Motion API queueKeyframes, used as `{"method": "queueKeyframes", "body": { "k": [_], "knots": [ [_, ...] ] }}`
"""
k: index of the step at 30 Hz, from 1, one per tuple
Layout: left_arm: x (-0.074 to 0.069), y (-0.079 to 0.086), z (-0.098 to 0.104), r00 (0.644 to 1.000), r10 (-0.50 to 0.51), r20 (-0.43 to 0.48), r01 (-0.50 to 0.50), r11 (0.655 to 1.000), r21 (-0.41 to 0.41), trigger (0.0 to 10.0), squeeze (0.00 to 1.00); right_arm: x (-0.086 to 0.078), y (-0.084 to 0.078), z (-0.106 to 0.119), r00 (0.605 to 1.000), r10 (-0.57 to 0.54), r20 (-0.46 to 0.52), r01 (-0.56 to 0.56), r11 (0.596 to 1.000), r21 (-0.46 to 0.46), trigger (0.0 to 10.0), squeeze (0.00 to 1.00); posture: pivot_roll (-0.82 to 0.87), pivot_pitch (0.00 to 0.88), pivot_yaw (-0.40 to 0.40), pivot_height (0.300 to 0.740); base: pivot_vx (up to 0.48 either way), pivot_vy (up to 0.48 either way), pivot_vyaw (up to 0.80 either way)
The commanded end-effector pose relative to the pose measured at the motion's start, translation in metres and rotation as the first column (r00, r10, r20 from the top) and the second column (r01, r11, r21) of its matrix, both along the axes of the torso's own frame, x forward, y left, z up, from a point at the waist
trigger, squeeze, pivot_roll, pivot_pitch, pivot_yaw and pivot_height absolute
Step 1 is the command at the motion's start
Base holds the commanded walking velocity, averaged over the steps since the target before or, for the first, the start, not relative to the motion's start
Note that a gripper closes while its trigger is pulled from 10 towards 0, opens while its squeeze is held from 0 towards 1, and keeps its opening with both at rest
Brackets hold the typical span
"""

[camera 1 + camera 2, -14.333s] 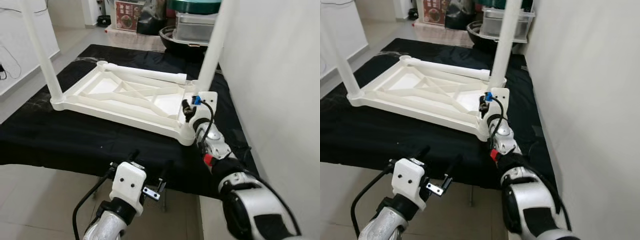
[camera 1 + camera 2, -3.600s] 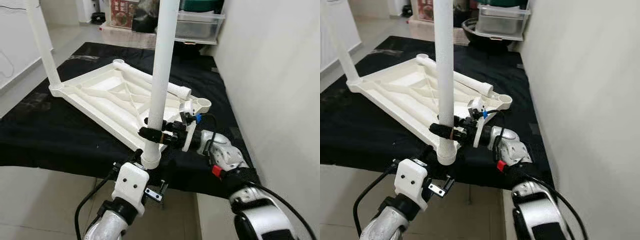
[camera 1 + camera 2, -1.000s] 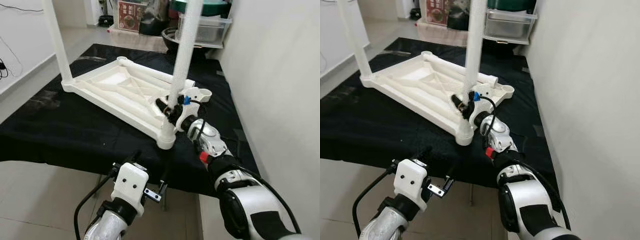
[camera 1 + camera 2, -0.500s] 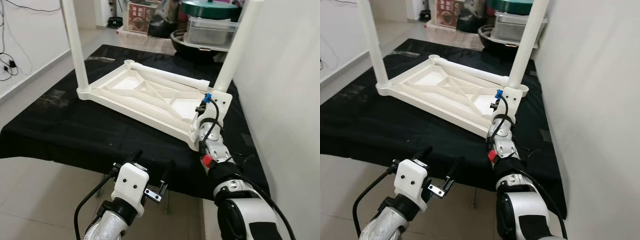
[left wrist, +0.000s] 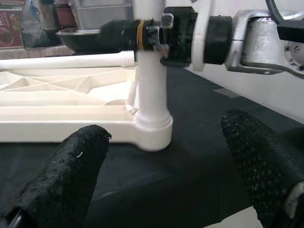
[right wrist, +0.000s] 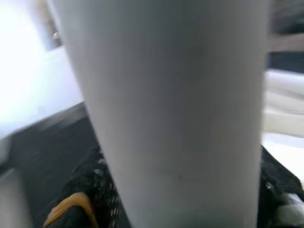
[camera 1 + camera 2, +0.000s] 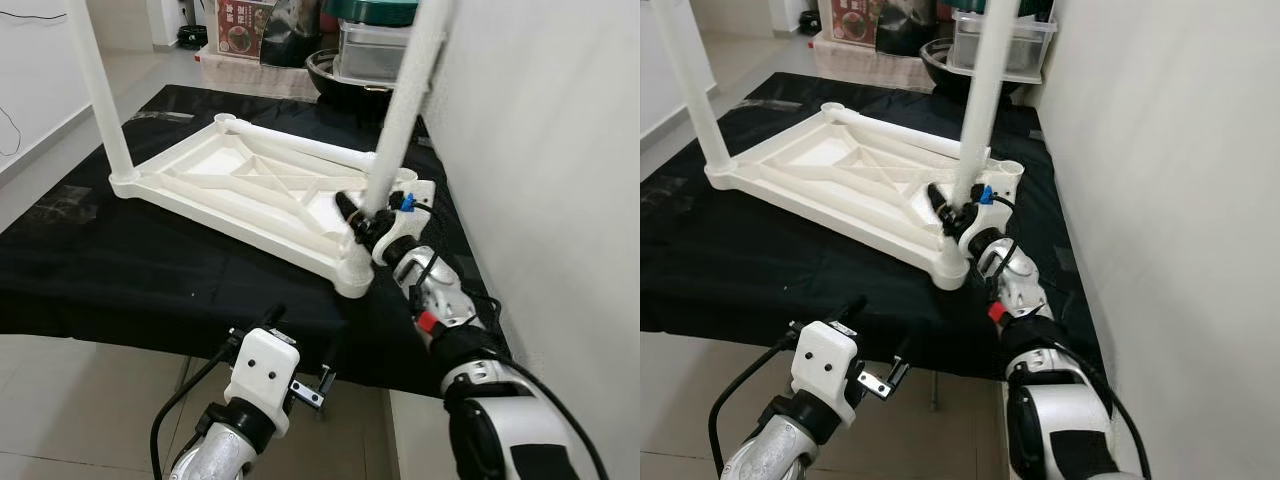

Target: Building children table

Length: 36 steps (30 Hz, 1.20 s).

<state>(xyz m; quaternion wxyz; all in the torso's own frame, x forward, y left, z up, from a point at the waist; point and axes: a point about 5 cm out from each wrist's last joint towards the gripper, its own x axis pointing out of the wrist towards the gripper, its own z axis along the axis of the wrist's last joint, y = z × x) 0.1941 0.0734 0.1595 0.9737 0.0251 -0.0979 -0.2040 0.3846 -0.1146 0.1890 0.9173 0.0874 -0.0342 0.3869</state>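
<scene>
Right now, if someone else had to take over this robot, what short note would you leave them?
Right gripper: shut on the near leg, low down, just above its socket in the table top.
Left gripper: open, idle, low at the near edge of the black cloth.
Table top lies upside down on the cloth. The left leg stands in its corner; a third leg lies along the far rim.
Done: two legs stand upright in corners.
Left: check that the near leg is fully seated, then fit the lying leg and any other.
</scene>
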Motion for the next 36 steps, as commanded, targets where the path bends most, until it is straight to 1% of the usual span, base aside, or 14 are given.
{"method": "queueKeyframes", "body": {
  "k": [1, 9, 10, 13, 14, 17, 19, 22, 24, 25, 27, 29, 31, 36],
  "knots": [
    [-0.001, -0.001, -0.004, 1.000, -0.004, -0.005, 0.004, 1.000, 0.021, 10.0, 0.00, -0.005, 0.012, -0.006, 0.988, 0.153, -0.032, -0.154, 0.988, -0.035, 10.0, 0.00, 0.11, 0.038, -0.101, 0.740, 0.000, 0.000, 0.00],
    [-0.001, -0.001, -0.004, 1.000, -0.003, -0.003, 0.003, 1.000, 0.024, 10.0, 0.00, -0.014, 0.022, -0.004, 0.934, 0.355, -0.033, -0.357, 0.933, -0.042, 10.0, 0.00, 0.11, 0.038, -0.103, 0.740, 0.000, 0.000, 0.00],
    [-0.001, -0.001, -0.004, 1.000, -0.002, -0.003, 0.002, 1.000, 0.024, 10.0, 0.00, -0.011, 0.024, -0.004, 0.949, 0.314, -0.027, -0.315, 0.948, -0.051, 0.0, 0.00, 0.12, 0.038, -0.103, 0.740, 0.000, 0.000, 0.00],
    [-0.001, -0.001, -0.003, 1.000, -0.002, -0.002, 0.002, 1.000, 0.022, 10.0, 0.00, 0.000, 0.020, -0.003, 0.990, 0.137, -0.010, -0.138, 0.986, -0.096, 0.0, 0.00, 0.12, 0.040, -0.105, 0.740, 0.000, 0.000, 0.00],
    [-0.001, -0.001, -0.003, 1.000, -0.002, -0.002, 0.002, 1.000, 0.021, 10.0, 0.00, 0.011, 0.002, -0.005, 0.993, -0.114, -0.021, 0.110, 0.982, -0.155, 0.0, 0.00, 0.11, 0.043, -0.104, 0.740, 0.000, 0.000, 0.00],
    [-0.001, -0.002, -0.003, 1.000, -0.001, -0.002, 0.001, 1.000, 0.021, 10.0, 0.00, 0.015, -0.008, -0.008, 0.971, -0.238, -0.031, 0.228, 0.955, -0.187, 0.0, 0.00, 0.11, 0.043, -0.104, 0.740, 0.000, 0.000, 0.00],
    [0.000, -0.001, -0.003, 1.000, -0.003, -0.003, 0.003, 1.000, 0.021, 10.0, 0.00, 0.019, -0.039, -0.016, 0.862, -0.502, -0.066, 0.475, 0.847, -0.240, 0.0, 0.00, 0.11, 0.043, -0.100, 0.740, 0.000, 0.000, 0.00],
    [0.000, -0.001, -0.004, 1.000, -0.004, -0.002, 0.004, 1.000, 0.021, 10.0, 0.00, 0.019, -0.048, -0.018, 0.823, -0.564, -0.071, 0.531, 0.808, -0.255, 0.0, 0.00, 0.11, 0.043, -0.100, 0.740, 0.000, 0.000, 0.00],
    [0.000, -0.002, -0.003, 1.000, -0.006, -0.002, 0.006, 1.000, 0.022, 10.0, 0.00, 0.017, -0.076, -0.024, 0.669, -0.739, -0.077, 0.694, 0.659, -0.289, 0.0, 0.00, 0.11, 0.045, -0.100, 0.740, 0.000, 0.000, 0.00],
    [0.000, -0.002, -0.003, 1.000, -0.006, -0.002, 0.006, 1.000, 0.022, 10.0, 0.00, 0.017, -0.076, -0.024, 0.669, -0.739, -0.077, 0.694, 0.659, -0.289, 0.0, 0.00, 0.11, 0.045, -0.100, 0.740, 0.000, 0.000, 0.00],
    [0.001, -0.001, -0.003, 1.000, -0.006, -0.001, 0.006, 1.000, 0.022, 10.0, 0.00, 0.011, -0.100, -0.029, 0.491, -0.867, -0.086, 0.813, 0.491, -0.313, 0.0, 0.00, 0.10, 0.055, -0.095, 0.740, 0.000, 0.000, 0.00],
    [0.001, -0.001, -0.003, 1.000, -0.006, -0.001, 0.006, 1.000, 0.022, 10.0, 0.00, 0.011, -0.100, -0.029, 0.491, -0.867, -0.086, 0.813, 0.491, -0.313, 0.0, 0.00, 0.10, 0.055, -0.095, 0.740, 0.000, 0.000, 0.00],
    [0.001, -0.001, -0.002, 1.000, -0.007, 0.000, 0.007, 1.000, 0.024, 10.0, 0.00, 0.004, -0.117, -0.035, 0.292, -0.952, -0.094, 0.892, 0.307, -0.332, 0.0, 0.00, 0.10, 0.061, -0.093, 0.740, 0.000, 0.000, 0.00],
    [0.002, -0.001, -0.002, 1.000, -0.007, 0.000, 0.007, 1.000, 0.025, 10.0, 0.00, 0.001, -0.117, -0.038, 0.174, -0.979, -0.107, 0.923, 0.200, -0.330, 0.0, 0.00, 0.10, 0.071, -0.092, 0.740, 0.000, 0.000, 0.00]
  ]
}}
